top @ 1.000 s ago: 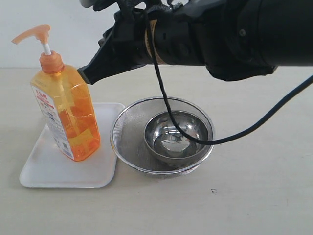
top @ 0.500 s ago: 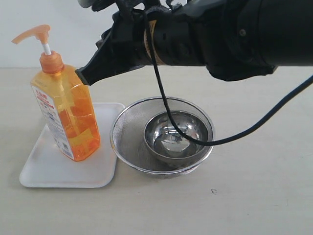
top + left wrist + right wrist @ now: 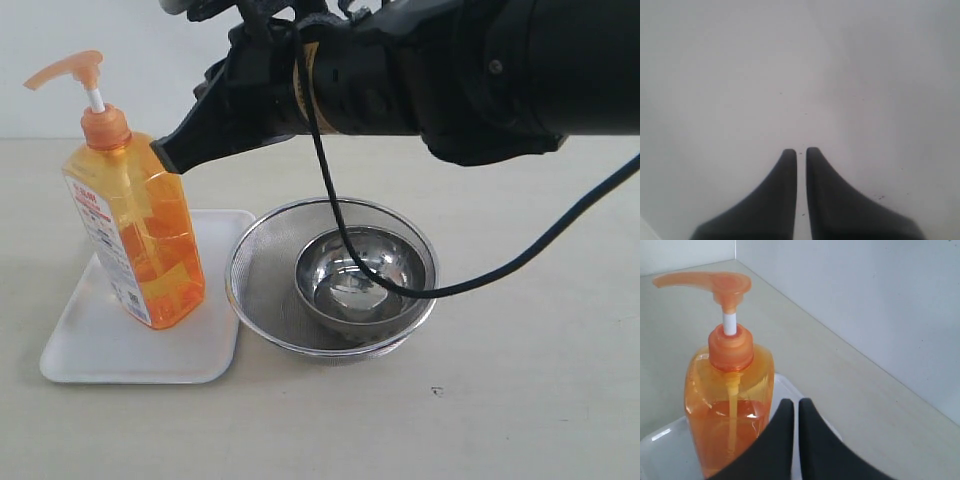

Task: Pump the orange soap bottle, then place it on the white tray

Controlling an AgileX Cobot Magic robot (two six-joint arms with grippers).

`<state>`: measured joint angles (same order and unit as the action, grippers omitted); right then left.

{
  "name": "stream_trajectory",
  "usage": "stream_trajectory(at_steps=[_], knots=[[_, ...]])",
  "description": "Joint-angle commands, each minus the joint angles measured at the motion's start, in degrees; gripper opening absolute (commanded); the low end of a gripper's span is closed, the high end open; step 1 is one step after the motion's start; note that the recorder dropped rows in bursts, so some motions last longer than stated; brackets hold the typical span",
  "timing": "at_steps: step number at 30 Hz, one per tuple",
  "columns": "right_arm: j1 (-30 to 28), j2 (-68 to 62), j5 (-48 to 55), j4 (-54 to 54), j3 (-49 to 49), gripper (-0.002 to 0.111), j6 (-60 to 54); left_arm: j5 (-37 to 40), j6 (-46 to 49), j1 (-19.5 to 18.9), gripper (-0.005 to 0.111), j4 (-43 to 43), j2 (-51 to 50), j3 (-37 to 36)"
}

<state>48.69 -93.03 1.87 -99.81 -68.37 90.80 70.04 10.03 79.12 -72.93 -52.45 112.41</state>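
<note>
The orange soap bottle [image 3: 133, 235] stands upright on the white tray [image 3: 110, 345] at the left, its pump head [image 3: 66, 70] raised on the white stem. My right gripper [image 3: 163, 155] is shut and empty, with its tip at the bottle's right shoulder; whether it touches is unclear. The right wrist view has the bottle [image 3: 727, 405] just beside my shut right gripper [image 3: 795, 402], with the tray's rim [image 3: 662, 436] below. My left gripper [image 3: 801, 150] is shut on nothing over a bare pale surface and does not appear in the exterior view.
A round steel mesh strainer [image 3: 262, 285] holding a steel bowl [image 3: 358, 278] sits right of the tray, touching its edge. A black cable [image 3: 470, 282] from my right arm hangs over the strainer. A pale wall stands behind the table.
My right gripper has crept a little left toward the bottle's shoulder. The bottle and tray have not moved.
</note>
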Motion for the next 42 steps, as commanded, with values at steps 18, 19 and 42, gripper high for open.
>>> stream_trajectory(at_steps=[18, 19, 42], knots=[[-0.2, 0.3, -0.4, -0.1, -0.3, 0.0, -0.3, -0.1, -0.5, -32.1, 0.005, 21.0, 8.8, -0.1], [-0.2, 0.3, -0.5, -0.1, -0.3, 0.0, -0.3, -0.1, 0.8, -33.5, 0.005, 23.4, 9.2, -0.1], [-0.2, 0.3, -5.1, -0.1, -0.3, 0.0, -0.7, -0.1, 10.8, -64.0, 0.005, 56.8, 25.9, -20.4]])
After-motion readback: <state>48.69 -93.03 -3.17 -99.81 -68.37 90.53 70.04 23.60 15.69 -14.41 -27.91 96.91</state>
